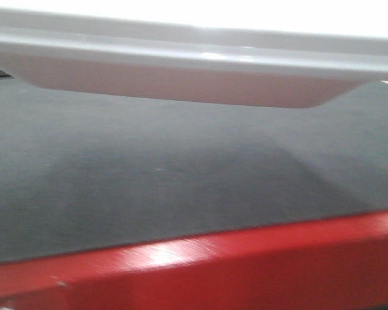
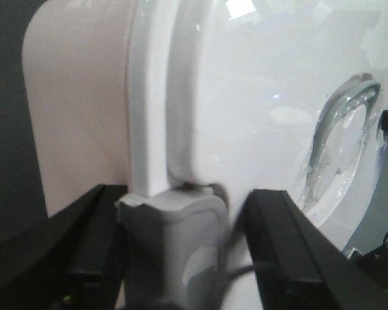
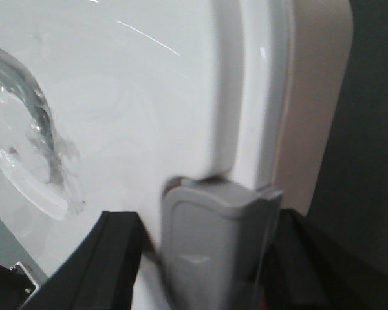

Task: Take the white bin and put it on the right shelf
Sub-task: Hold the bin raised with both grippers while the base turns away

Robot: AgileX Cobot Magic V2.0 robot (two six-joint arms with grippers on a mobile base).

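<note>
Left fingers (image 2: 94,248) and right fingers (image 3: 116,258) straddle the white bin's (image 1: 181,81) grey latches (image 2: 171,245) (clamped or loose, cannot tell).

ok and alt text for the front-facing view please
The white bin fills the top of the frame, seen from low down, its base apparently raised above a dark grey mat. A glossy red rail crosses the foreground.

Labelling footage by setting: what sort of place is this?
Probably a storage area or workshop, though little shows: a lidded white bin of the storage kind, a dark mat, and a red frame edging it.
</note>
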